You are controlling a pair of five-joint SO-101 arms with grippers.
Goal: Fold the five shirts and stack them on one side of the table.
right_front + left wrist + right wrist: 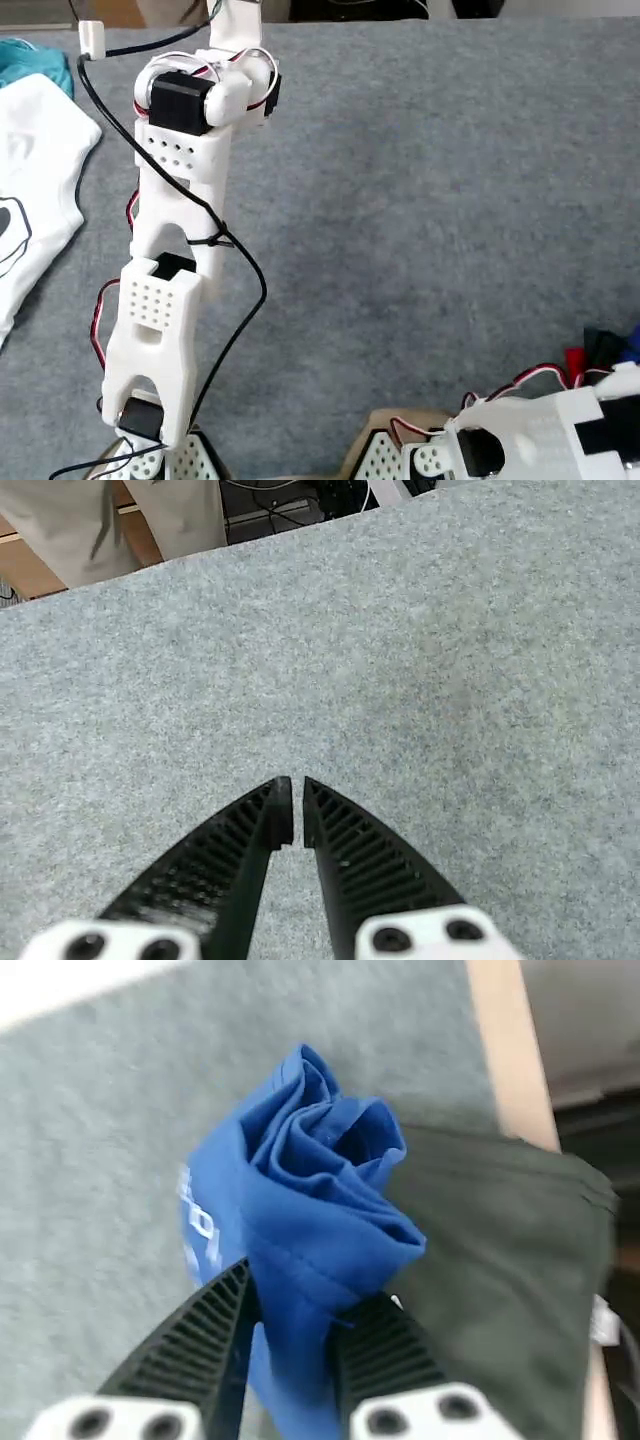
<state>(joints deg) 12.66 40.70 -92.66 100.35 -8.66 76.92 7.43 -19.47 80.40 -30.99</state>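
- Jaws on the left arm stood all but shut in the left wrist view, tips nearly touching and gripping nothing, above bare grey counter (450,660) near its far edge.
- Right jaws, in the right wrist view, were clamped on a crumpled blue shirt (310,1180), held over a dark green garment (500,1260) that lay by the counter's wooden edge. The blue bunch ran lengthwise straight out from the jaws, its rolled end pointing away from them. Wadded as it was, collar and hem could not be told apart.
- High view had the left arm (175,230) stretched across the counter toward the far side and the right arm (540,430) at the near right corner. A white shirt (35,190) lay spread at the left edge, just nearer than a teal shirt (35,60).
- Judged from this, the step in hand was putting a shirt on the stack at the near right. Next it would need letting go there by the right jaws, likely with the left arm staying still.
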